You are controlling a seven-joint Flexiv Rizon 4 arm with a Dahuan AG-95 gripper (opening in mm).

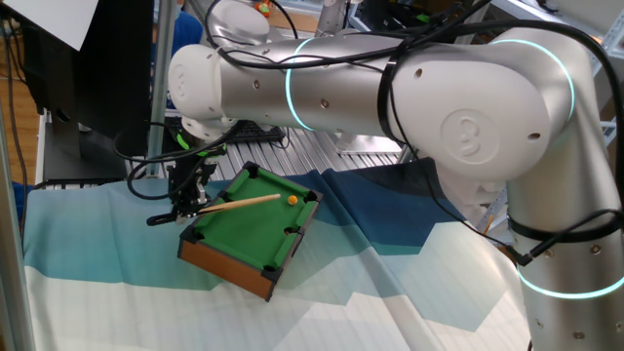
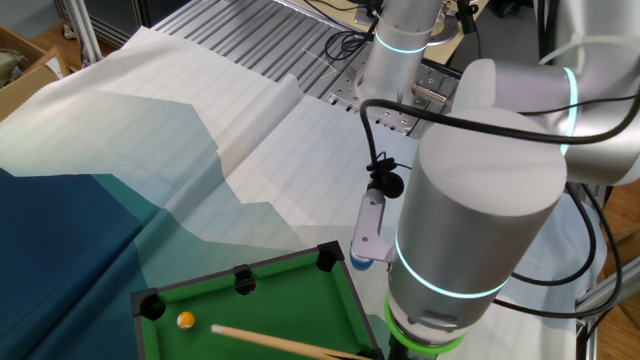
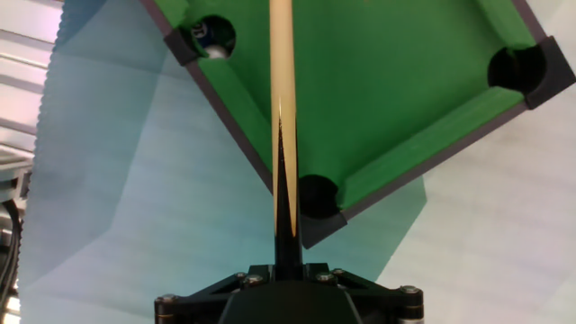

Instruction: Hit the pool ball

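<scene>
A: How far along is it?

B: Going from the left in one fixed view: the black two-finger gripper (image 1: 187,203) sits just off the left corner of the miniature green felt pool table with a wooden frame (image 1: 226,263). Its jaws are clenched on the butt of the slim pale wooden cue stick (image 1: 239,203), which runs rightward over the felt.

A: And the ball?

B: The tiny glossy orange-yellow pool ball (image 1: 292,199) rests on the felt near the far right end, close to a black corner pocket (image 1: 311,196). The cue tip is just short of it; I can't tell whether they touch.

A: So what's left?

B: Grasping and aiming look done. I judge the strike itself is not yet made, since the ball sits directly ahead of the tip.
</scene>
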